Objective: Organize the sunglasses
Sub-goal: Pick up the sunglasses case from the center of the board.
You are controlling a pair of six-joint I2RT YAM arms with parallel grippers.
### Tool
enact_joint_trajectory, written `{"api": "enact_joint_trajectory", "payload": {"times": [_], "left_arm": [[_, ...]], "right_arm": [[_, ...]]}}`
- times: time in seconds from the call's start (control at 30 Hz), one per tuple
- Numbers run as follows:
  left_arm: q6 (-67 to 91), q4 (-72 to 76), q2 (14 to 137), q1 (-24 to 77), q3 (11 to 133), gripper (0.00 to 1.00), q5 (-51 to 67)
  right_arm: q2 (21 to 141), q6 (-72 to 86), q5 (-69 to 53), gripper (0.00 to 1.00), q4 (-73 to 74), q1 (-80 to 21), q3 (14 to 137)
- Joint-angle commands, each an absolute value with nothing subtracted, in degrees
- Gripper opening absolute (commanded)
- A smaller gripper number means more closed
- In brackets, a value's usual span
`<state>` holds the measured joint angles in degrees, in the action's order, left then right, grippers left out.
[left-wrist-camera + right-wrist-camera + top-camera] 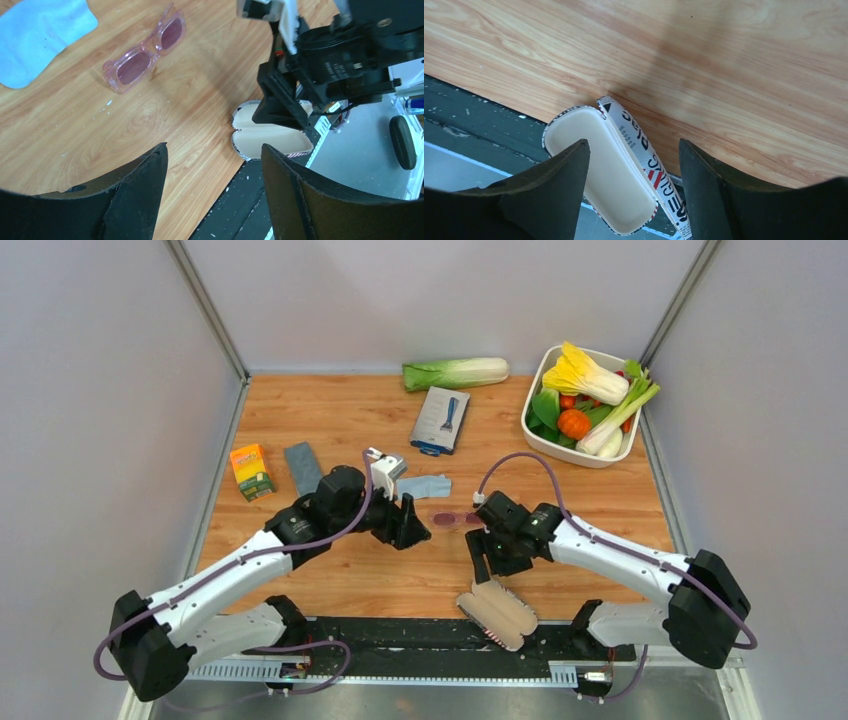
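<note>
Top view: sunglasses (pixel 455 520) lie loose on the table, midway betw. its side edges, with left gripper (pixel 412 528) and right gripper (pixel 480 565) either side. Case (pixel 497 615) is open at the near edge, nothing in it.

Left wrist: fingers wide, holding nothing. Glasses sit beside the cloth (pixel 40 35).

Right wrist: fingers wide over the case, holding nothing.

Your pick-up, packing and closing aren't done yet, I'd say.

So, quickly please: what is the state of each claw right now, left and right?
Left claw: open, holding nothing.
Right claw: open, holding nothing.
</note>
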<state>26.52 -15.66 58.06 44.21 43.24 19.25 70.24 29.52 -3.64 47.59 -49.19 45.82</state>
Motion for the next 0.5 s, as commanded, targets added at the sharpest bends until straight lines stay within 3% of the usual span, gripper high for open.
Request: {"api": "enact_joint_trajectory", "payload": {"times": [0.0,0.13,0.27,0.33,0.47], "left_arm": [[24.79,-15.73,54.67,44.21,43.42,0.76,17.84],[24.26,-17.05,54.14,44.21,43.68,0.76,17.23],[23.82,-18.72,53.53,44.12,43.68,0.76,16.26],[23.82,-19.77,53.00,44.03,43.68,0.76,15.03],[27.15,-23.37,50.89,40.01,43.86,0.74,8.98]], "right_arm": [[71.97,33.22,0.00,0.66,49.39,-50.45,45.79],[74.53,33.57,-0.61,0.54,49.31,-52.64,45.62],[75.94,33.23,-0.88,0.14,49.31,-54.31,46.49],[76.72,32.26,-0.36,0.01,49.74,-55.19,49.20],[80.41,27.87,5.18,0.00,49.92,-56.95,59.03]]}}
